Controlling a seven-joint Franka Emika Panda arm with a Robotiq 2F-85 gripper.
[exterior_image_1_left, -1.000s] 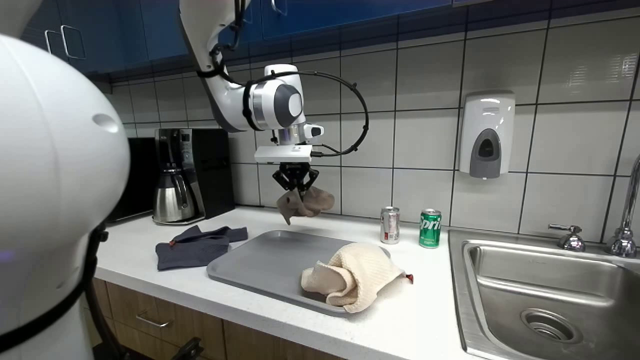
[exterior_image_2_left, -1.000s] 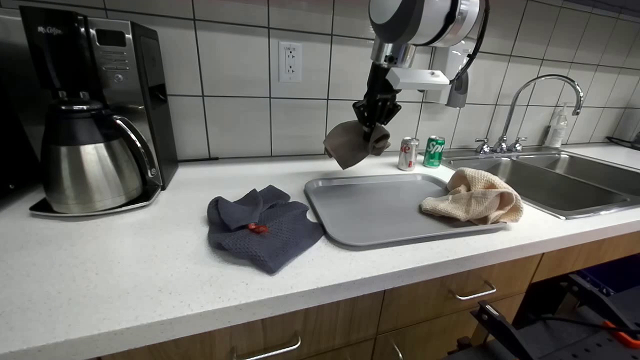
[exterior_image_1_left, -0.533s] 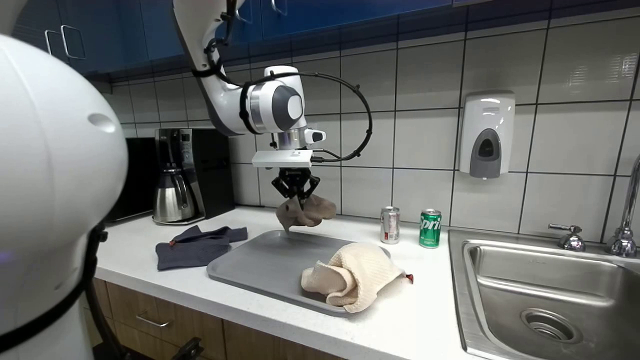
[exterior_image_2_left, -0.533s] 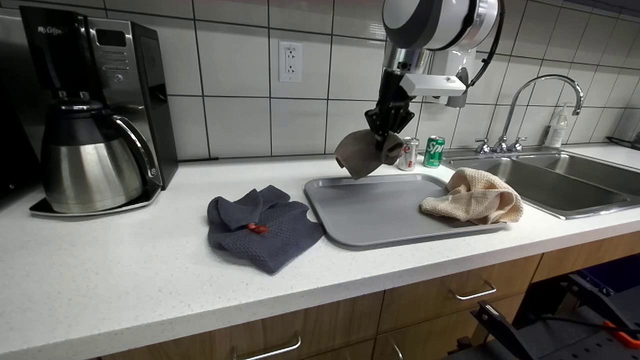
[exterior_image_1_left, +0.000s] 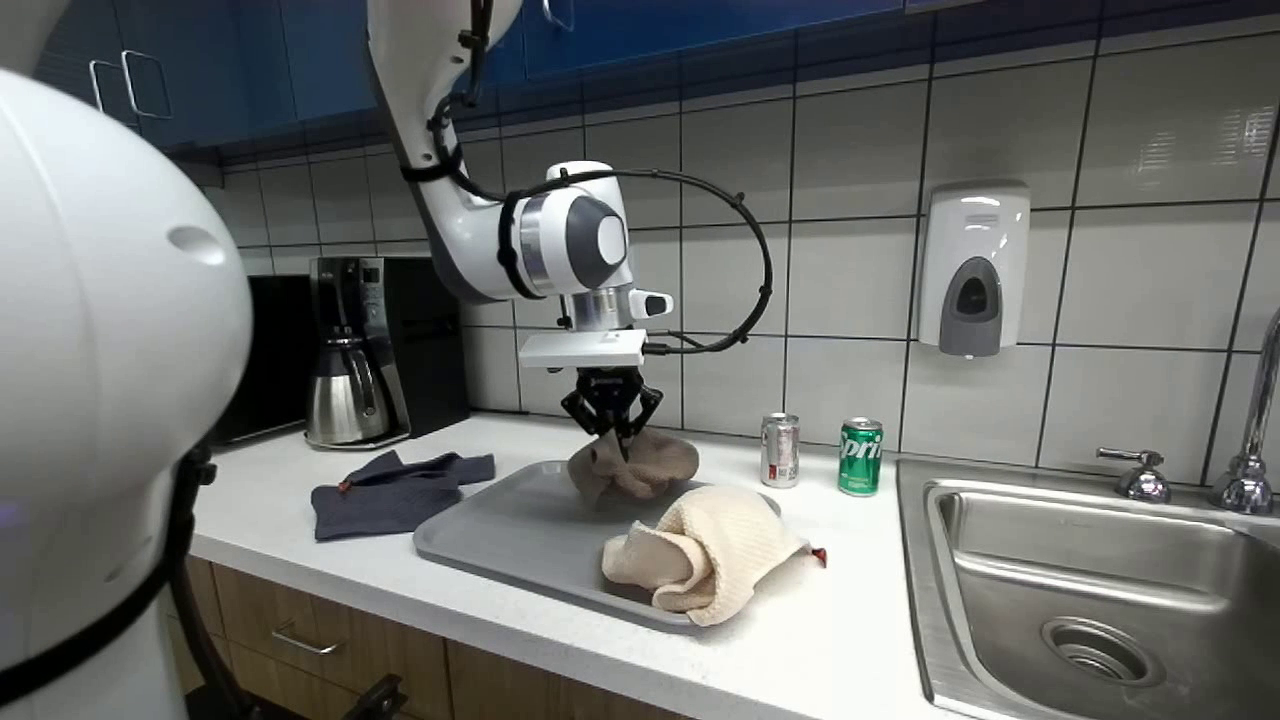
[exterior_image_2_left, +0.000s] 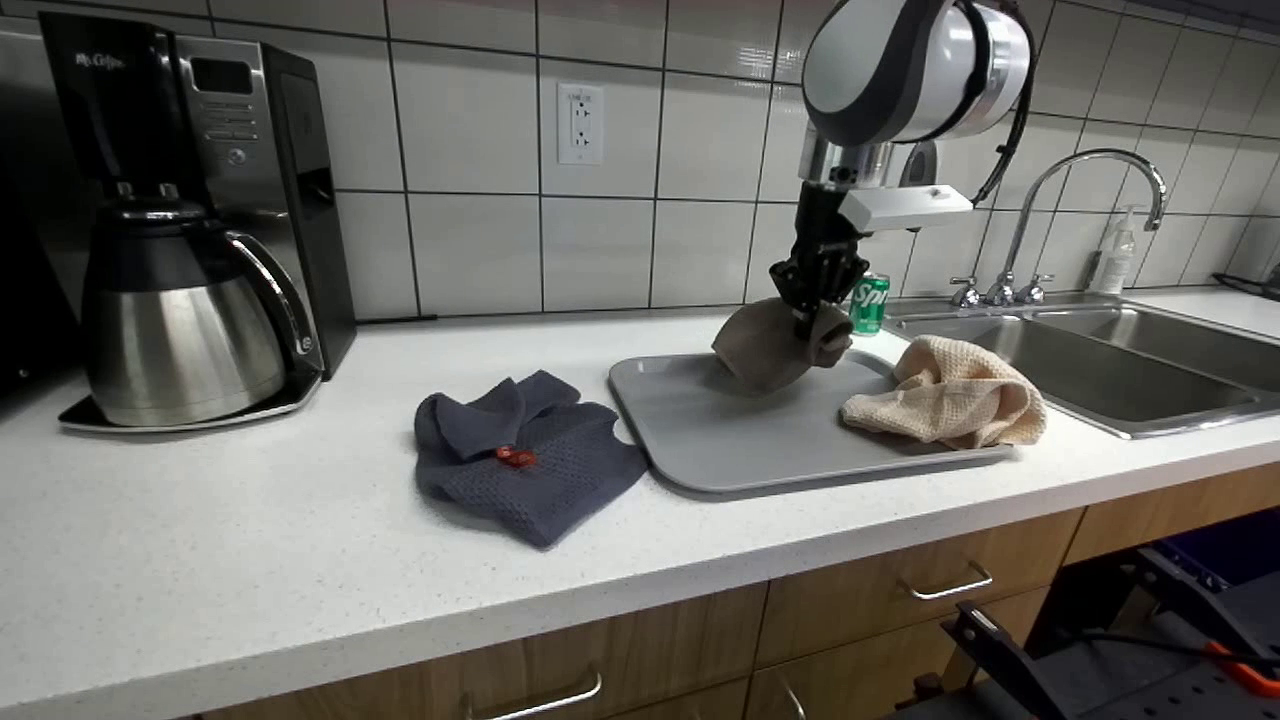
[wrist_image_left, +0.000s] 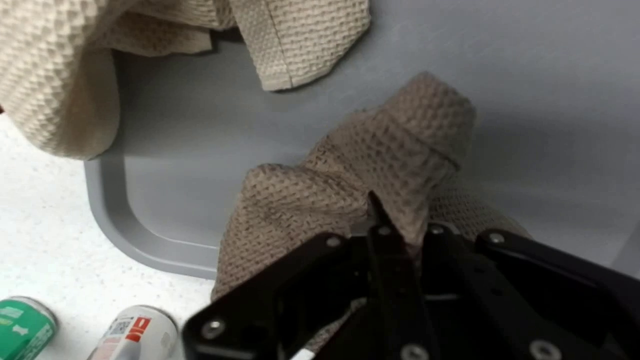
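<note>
Just above the gray tray (exterior_image_2_left: 720, 455), we see the gripper (exterior_image_2_left: 803, 325) clamped on a brown cloth (exterior_image_2_left: 762, 350), its fabric pinched between the fingers (wrist_image_left: 395, 280). We cannot tell whether the lowest fold touches the tray.

Behind the tray, near the tiled wall (exterior_image_2_left: 470, 120), we read the white letters "Spri" on a green can (exterior_image_1_left: 860, 457). Beside it, closer to the tray, a silver can (exterior_image_1_left: 780, 450) carries red print that we cannot make out. An outlet (exterior_image_2_left: 580, 125) behind the tray has lettering too small to read. Well apart from the tray, we find "Mr. Coffee" on the black top of a coffee maker (exterior_image_2_left: 245, 190).

On the brown cloth we notice a coarse waffle weave. The wrist view shows one rolled end bulging over the tray, crossed by a seam line, and a puckered fold spreading toward the tray's rim. In an exterior view we see a smooth, rounded flap drooping over the tray on one side of the fingers and a small bunch on the other.

Over one end of the tray lies a cream cloth (exterior_image_2_left: 945, 395) of similar weave, its red tip (exterior_image_1_left: 820, 556) past the rim; a sink (exterior_image_1_left: 918, 560) is set beyond. Just beside the tray's opposite end we see a dark blue cloth (exterior_image_2_left: 560, 490) with a red tag (exterior_image_2_left: 515, 457).
</note>
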